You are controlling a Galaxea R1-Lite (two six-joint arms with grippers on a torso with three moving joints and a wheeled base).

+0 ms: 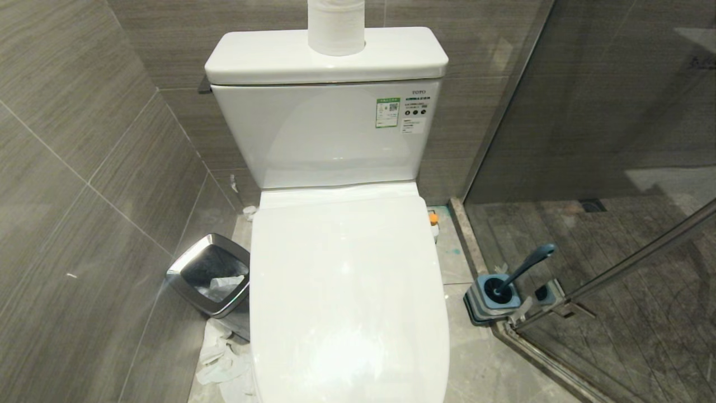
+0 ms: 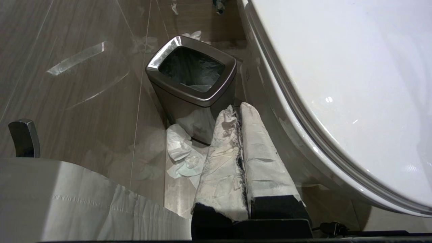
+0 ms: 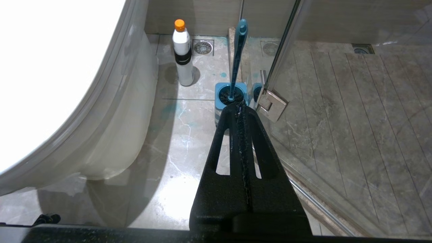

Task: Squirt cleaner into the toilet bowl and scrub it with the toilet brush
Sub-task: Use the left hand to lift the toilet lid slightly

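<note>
The white toilet fills the middle of the head view with its lid [image 1: 347, 291] down, so the toilet bowl is hidden. The toilet brush [image 1: 526, 267] stands in its blue-grey holder [image 1: 492, 299] on the floor to the toilet's right; its handle [image 3: 239, 54] leans up. The cleaner [image 3: 182, 54], a white bottle with an orange cap, stands upright by the toilet's base; only its cap [image 1: 432, 218] shows in the head view. My left gripper [image 2: 237, 109], fingers wrapped in white tape, hangs shut beside the toilet's left flank. My right gripper [image 3: 239, 107] is shut, empty, short of the brush holder [image 3: 230, 96].
A silver-rimmed waste bin [image 1: 211, 280] stands left of the toilet with crumpled paper [image 1: 221, 358] on the floor around it. A toilet paper roll [image 1: 336, 25] sits on the tank. A glass shower door [image 1: 615, 268] with a metal hinge [image 3: 271, 105] stands right of the brush holder.
</note>
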